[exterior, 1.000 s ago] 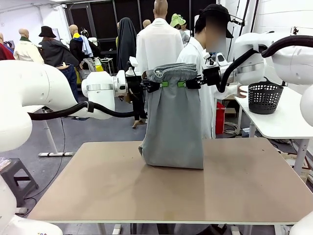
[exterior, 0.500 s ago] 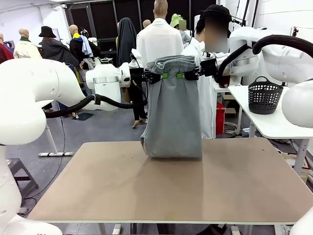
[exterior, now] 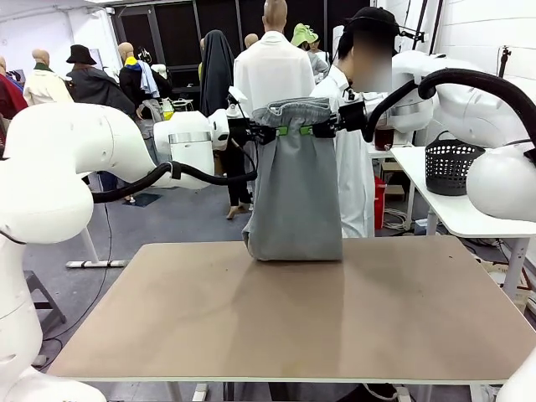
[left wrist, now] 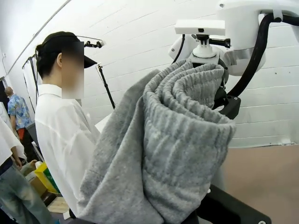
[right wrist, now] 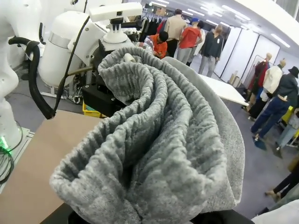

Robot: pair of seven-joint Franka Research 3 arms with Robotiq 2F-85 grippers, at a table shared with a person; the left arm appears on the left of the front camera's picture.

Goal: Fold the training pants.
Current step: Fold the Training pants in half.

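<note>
One pair of training pants point(exterior: 296, 188) is seen, held up above the far edge of the table point(exterior: 293, 318) by two grippers, with the lower hem hanging just above the tabletop at the far middle. The left gripper point(exterior: 270, 132) is clamped on the left end of the waistband and the right gripper point(exterior: 316, 130) is clamped on the right end, so that the gathered elastic band is stretched between them and the cloth hangs down as a tall, roughly rectangular panel, slightly bunched at its lower left corner. The fabric is light grey and soft; in the left wrist view the waistband point(left wrist: 187, 121) is shown as thick, ribbed folds, and the same rolled, knitted texture is seen in the right wrist view point(right wrist: 154, 140). Green pads can be made out at both grips. The tabletop is a flat, matt, tan board. One person point(exterior: 352, 159) in a white shirt is standing behind the pants at the far side. One black mesh basket point(exterior: 452, 167) with a handle is placed on a white side table point(exterior: 469, 213) at the far right.
</note>
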